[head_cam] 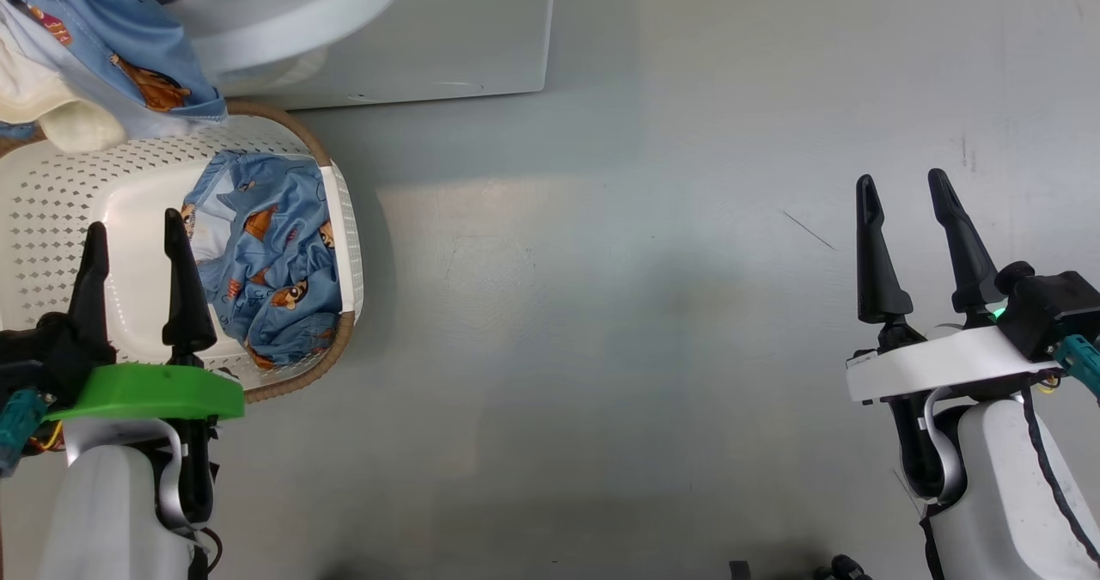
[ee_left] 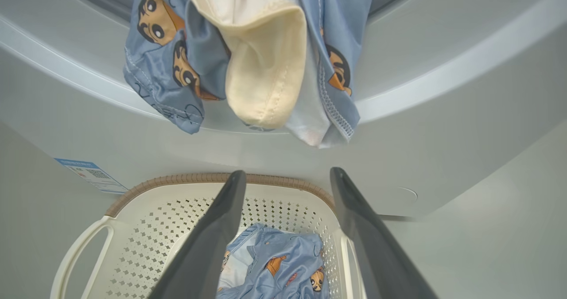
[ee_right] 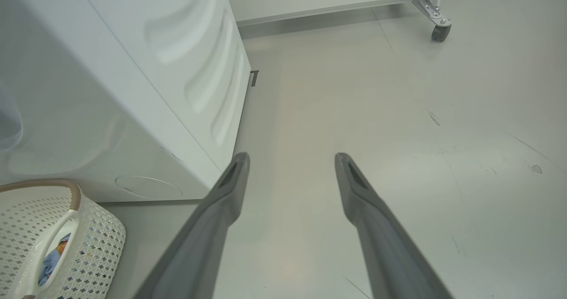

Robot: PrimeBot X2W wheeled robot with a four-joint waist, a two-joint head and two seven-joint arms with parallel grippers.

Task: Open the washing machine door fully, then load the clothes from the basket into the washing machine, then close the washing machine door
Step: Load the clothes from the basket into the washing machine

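Black fingers of L gripper (head_cam: 135,222) spread wide, holding nothing, lower left over basket (head_cam: 51,193); R gripper (head_cam: 901,178) likewise apart, empty, lower right over floor (head_cam: 601,305); blue printed garment (head_cam: 275,253) in basket's right side; more clothes (head_cam: 129,39), blue & cream, hang from washing machine (head_cam: 447,39) mouth, upper left, above basket rim.

I see blue printed garment (ee_left: 164,68), cream cloth (ee_left: 266,68) hanging from white washing machine (ee_left: 443,126) mouth — over perforated basket (ee_left: 146,215) just beside it; second blue piece (ee_left: 283,254) crumpled inside.
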